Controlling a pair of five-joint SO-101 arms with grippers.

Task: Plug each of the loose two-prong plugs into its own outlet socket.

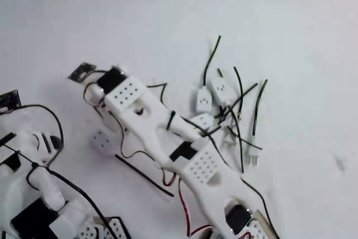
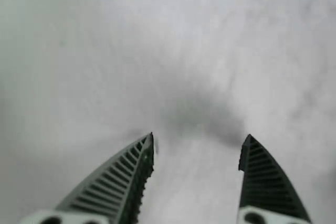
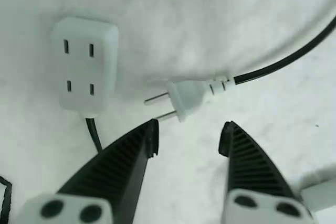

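Observation:
A white outlet socket (image 3: 85, 64) with two pairs of slots lies flat on the white table. Beside it lies a loose white two-prong plug (image 3: 186, 98) on a black cord (image 3: 283, 64), its prongs pointing toward the socket's side and apart from it. My right gripper (image 3: 189, 129) hangs open just short of the plug, with nothing between its fingers. In the high view the right arm (image 1: 168, 132) stretches from the lower right across to this socket (image 1: 102, 140). My left gripper (image 2: 197, 140) stands open over bare table.
A tangle of several white sockets (image 1: 203, 100) and plugs (image 1: 253, 158) with black cords lies right of the right arm. The left arm (image 1: 33, 194) sits at the lower left. The two small black squares (image 1: 84, 71) at the left are the arms' wrist cameras. The far table (image 1: 168, 20) is bare.

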